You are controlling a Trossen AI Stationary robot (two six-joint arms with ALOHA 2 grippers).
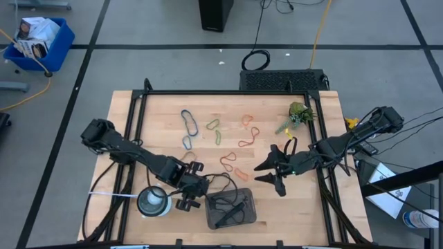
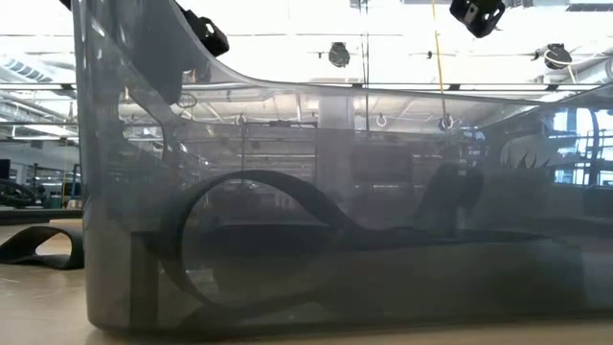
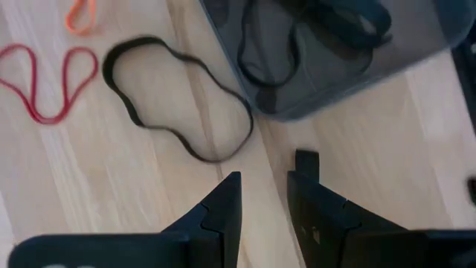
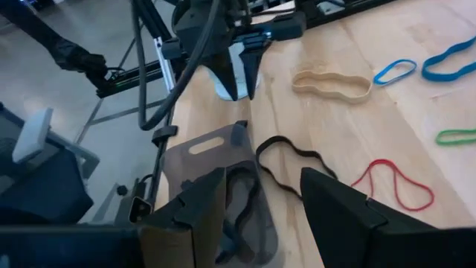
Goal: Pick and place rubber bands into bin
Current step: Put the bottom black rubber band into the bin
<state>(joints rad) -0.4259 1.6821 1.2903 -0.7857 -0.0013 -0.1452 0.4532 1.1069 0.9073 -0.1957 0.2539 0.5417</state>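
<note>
The dark grey bin [image 1: 210, 216] stands near the table's near edge and holds a few black rubber bands [image 1: 228, 206]. One black band [image 3: 178, 104] lies flat on the wood just outside the bin's wall [image 3: 416, 37]. Red [image 3: 48, 78], orange, tan [image 4: 331, 83], blue [image 4: 394, 71] and green bands lie scattered farther back. My left gripper [image 1: 197, 188] is open and empty just left of the bin, above bare wood [image 3: 264, 201]. My right gripper [image 1: 261, 173] is open and empty to the right of the bin, facing it [image 4: 268, 201].
A round white object [image 1: 154, 202] stands on the table just left of my left gripper. A green plant-like thing [image 1: 299, 114] lies at the far right of the table. In the low view the bin's wall [image 2: 287, 192] fills the picture, with a black band [image 2: 43, 247] beside it.
</note>
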